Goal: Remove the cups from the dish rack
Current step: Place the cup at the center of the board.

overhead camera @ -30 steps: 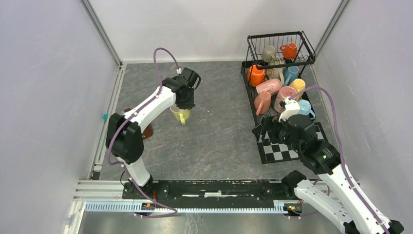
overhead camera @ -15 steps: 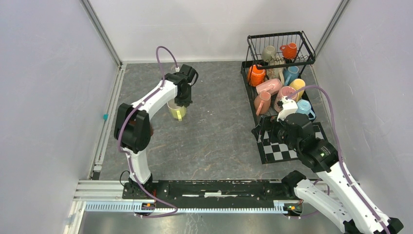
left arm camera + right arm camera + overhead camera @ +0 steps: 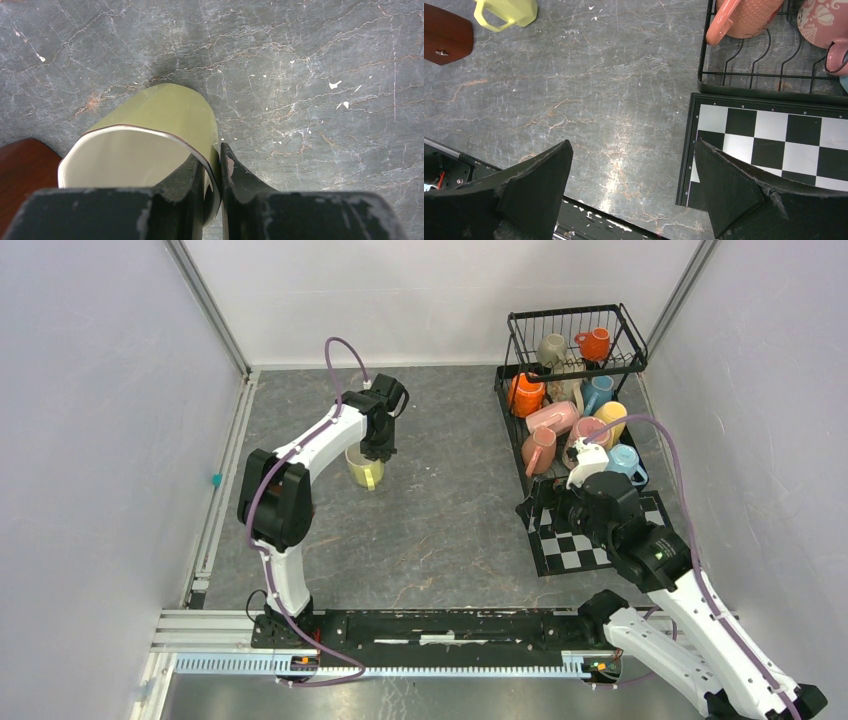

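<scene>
My left gripper [image 3: 376, 447] is shut on the rim of a yellow mug [image 3: 362, 469], one finger inside and one outside. In the left wrist view the mug [image 3: 160, 115] is at or just above the tabletop, with the gripper [image 3: 215, 160] on its right wall. The black wire dish rack [image 3: 520, 445] stands at the far right. Its lower tier holds orange [image 3: 526, 395], pink [image 3: 552, 418], light blue [image 3: 598, 390] and yellow [image 3: 611, 416] mugs. The upper basket holds a grey-olive [image 3: 551, 348] and an orange mug [image 3: 595, 343]. My right gripper [image 3: 535, 508] is open and empty near the rack's front-left corner [image 3: 633, 145].
A black-and-white checkered mat [image 3: 774, 135] lies in front of the rack [image 3: 769, 87], under my right wrist. A flat brown wedge [image 3: 446, 32] lies left of the yellow mug [image 3: 506, 12]; it also shows in the left wrist view [image 3: 25, 165]. Walls enclose the table.
My left arm has folded back and carried the yellow mug slightly left and farther away. My right gripper has stayed nearly still.
</scene>
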Controlling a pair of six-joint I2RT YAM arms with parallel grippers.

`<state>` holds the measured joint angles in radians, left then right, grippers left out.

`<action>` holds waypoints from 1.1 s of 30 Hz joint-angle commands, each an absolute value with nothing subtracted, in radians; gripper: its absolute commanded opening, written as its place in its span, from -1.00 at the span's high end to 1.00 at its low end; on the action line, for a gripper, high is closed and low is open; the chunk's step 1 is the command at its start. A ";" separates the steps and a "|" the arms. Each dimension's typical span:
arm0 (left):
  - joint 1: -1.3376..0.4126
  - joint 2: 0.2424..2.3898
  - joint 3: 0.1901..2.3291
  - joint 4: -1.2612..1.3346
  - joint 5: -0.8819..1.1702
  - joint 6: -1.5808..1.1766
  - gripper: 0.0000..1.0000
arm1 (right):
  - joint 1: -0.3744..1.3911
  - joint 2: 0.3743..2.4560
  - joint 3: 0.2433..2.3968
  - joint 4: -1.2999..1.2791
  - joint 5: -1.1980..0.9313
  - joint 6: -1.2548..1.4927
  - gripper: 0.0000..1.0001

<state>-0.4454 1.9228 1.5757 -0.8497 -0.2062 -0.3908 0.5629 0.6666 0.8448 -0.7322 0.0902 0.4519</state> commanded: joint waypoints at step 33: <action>-0.658 1.513 1.502 -0.804 -0.164 -0.367 -1.00 | 0.563 0.734 0.849 -0.686 0.389 0.477 -0.96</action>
